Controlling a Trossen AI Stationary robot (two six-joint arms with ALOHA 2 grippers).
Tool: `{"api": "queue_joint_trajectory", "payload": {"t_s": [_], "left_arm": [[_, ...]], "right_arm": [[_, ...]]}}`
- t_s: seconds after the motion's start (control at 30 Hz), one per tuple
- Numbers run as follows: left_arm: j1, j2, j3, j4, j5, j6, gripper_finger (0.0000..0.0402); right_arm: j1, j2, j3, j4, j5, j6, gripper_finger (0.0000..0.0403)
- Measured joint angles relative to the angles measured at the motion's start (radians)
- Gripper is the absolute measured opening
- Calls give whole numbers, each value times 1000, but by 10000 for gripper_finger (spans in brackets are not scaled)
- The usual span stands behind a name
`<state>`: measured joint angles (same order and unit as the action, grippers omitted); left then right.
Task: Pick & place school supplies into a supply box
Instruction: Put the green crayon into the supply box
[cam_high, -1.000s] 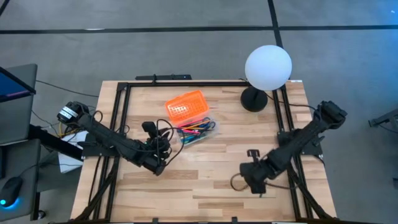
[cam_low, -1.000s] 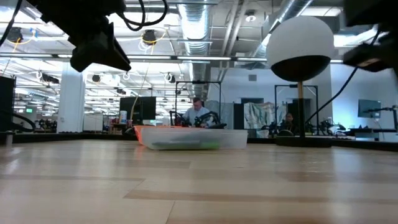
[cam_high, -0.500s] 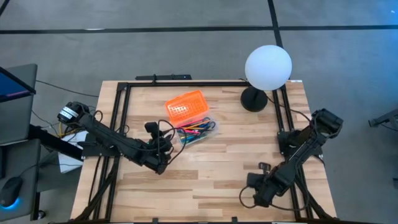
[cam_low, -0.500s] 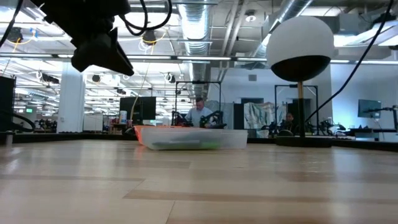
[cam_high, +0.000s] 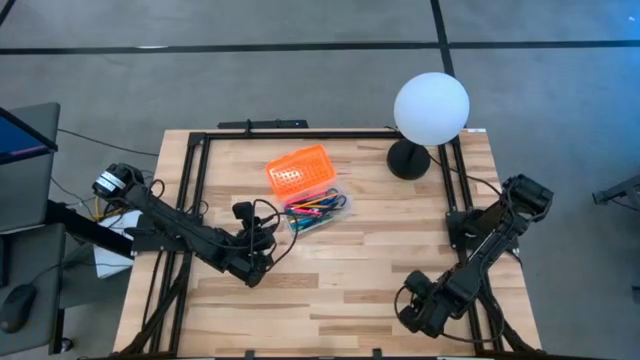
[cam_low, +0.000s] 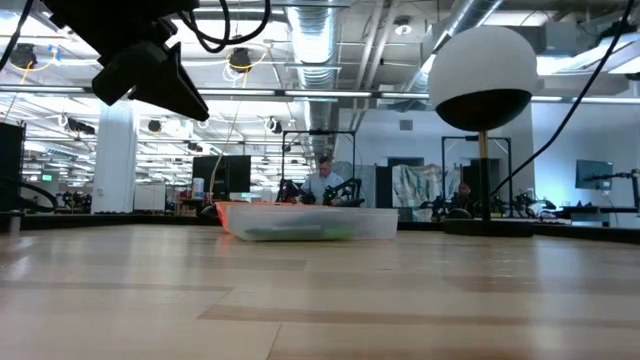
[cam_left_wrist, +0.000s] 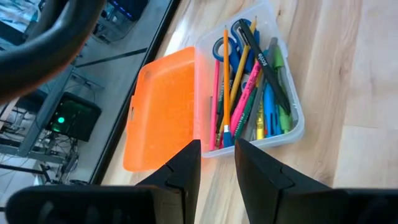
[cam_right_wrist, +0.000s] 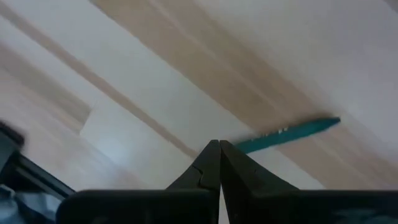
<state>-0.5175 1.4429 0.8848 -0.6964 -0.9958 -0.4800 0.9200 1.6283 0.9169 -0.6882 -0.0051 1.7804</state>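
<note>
Wood table; globe lamp at the far right corner, nothing blocking. Box, lid flipped open, holds pens and scissors. Left gripper narrowly parted, empty, hovering just short of the box. Right gripper closed, near edge. Only right wrist view shows a green pen lying loose, just ahead of it.

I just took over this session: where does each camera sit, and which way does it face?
High: overhead, straight down on table, both arms.
Low: table height, level toward box, lamp and room; left arm overhead.
Left wrist: past left gripper, slightly apart, at open box with pens.
Right wrist: past shut right gripper at wood, green pen.
Shared: box in high, low, left wrist.
</note>
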Motion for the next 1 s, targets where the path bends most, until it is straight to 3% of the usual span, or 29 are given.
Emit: {"api": "queue_joint_trajectory", "payload": {"t_s": [0.37,0.53,1.0], "left_arm": [[-4,0,0,0,0,-5,93],[-4,-1,0,0,0,-6,93],[-4,-1,0,8,-2,-4,93]], "right_arm": [[39,0,0,-60,-23,216,0],[67,2,0,-66,-7,237,8],[53,29,-1,-99,14,266,139]]}}
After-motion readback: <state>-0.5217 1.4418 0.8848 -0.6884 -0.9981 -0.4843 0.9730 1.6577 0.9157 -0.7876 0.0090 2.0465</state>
